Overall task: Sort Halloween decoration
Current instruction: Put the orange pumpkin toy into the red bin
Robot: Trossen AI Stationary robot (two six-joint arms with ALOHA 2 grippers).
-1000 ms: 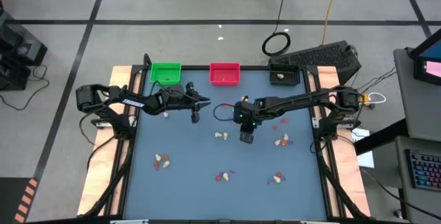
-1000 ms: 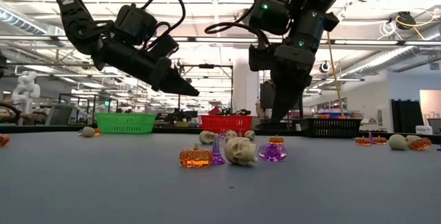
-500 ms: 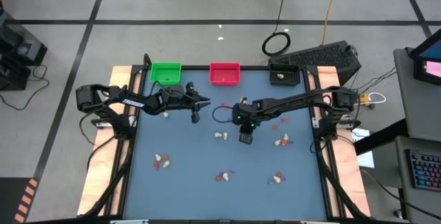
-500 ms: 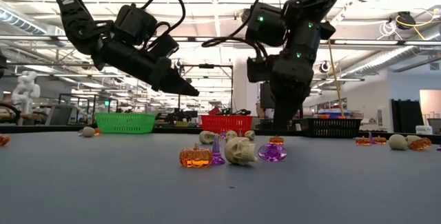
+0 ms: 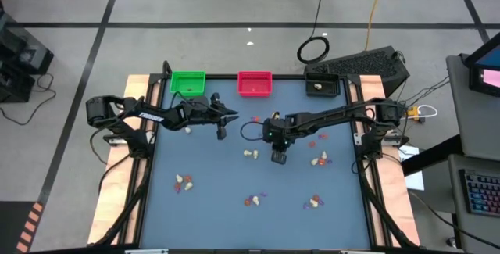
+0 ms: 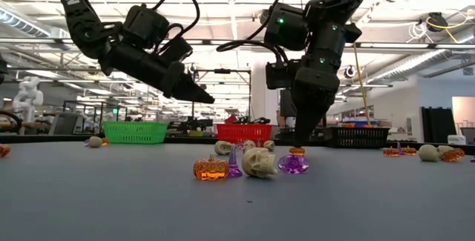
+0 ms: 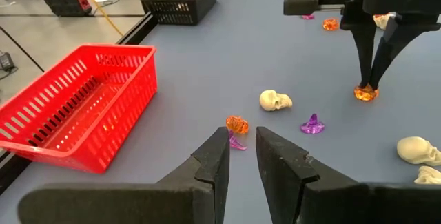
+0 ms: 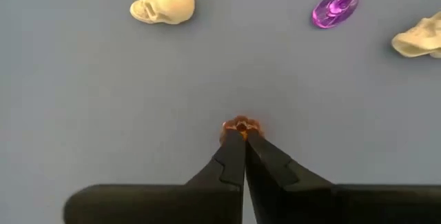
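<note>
right wrist view: right gripper (image 8: 244,133) fingers shut and empty, tips at the top of an orange pumpkin (image 8: 238,125) mid-tabletop, cream skull (image 8: 164,2) and purple trinket (image 8: 335,7) close by. left gripper (image 7: 241,143) hovers, fingers slightly apart, near red basket (image 7: 69,107).

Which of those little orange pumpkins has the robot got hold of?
None; the right gripper is shut and empty, its tips at the top of one mid-table. The other orange ones lie untouched.

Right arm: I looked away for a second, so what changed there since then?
The right gripper came down to the table and shut its empty jaws at the top of an orange pumpkin. The left gripper stayed raised near the red basket, and the other trinkets did not move.
</note>
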